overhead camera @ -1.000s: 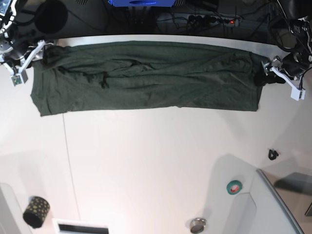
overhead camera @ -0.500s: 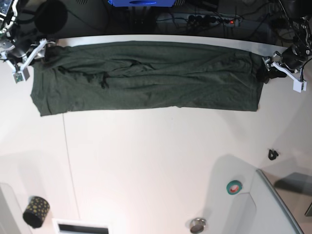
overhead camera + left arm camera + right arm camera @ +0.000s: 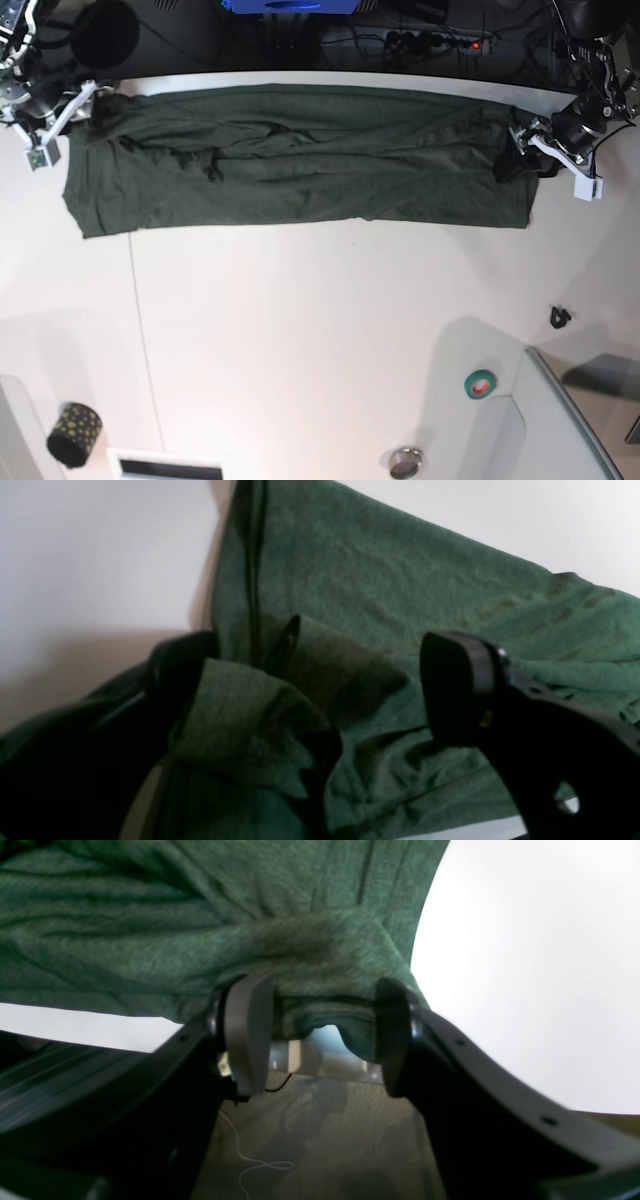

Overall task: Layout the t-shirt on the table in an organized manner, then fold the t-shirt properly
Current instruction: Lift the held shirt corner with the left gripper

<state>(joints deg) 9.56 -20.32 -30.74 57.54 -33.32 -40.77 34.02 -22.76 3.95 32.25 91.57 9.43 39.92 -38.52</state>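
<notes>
The dark green t-shirt (image 3: 300,160) lies as a long folded band along the far edge of the white table (image 3: 320,330). My left gripper (image 3: 516,156) reaches over its right end. In the left wrist view that gripper (image 3: 310,690) is open wide, and a bunched fold of the t-shirt (image 3: 350,595) sits between its black fingers (image 3: 457,685). My right gripper (image 3: 85,108) is at the shirt's far left corner. In the right wrist view it (image 3: 320,1035) stands open, with the t-shirt (image 3: 150,930) hem hanging between its pads (image 3: 247,1035) over the table's edge.
A grey raised tray (image 3: 575,425) fills the near right corner, with a green tape roll (image 3: 480,383) and a metal disc (image 3: 405,462) beside it. A small black object (image 3: 560,317) lies at right. A dotted black cup (image 3: 74,434) stands near left. Cables run behind the table.
The left gripper has moved inward from beyond the shirt's right end onto the cloth. The right gripper has barely shifted, and the shirt lies as before.
</notes>
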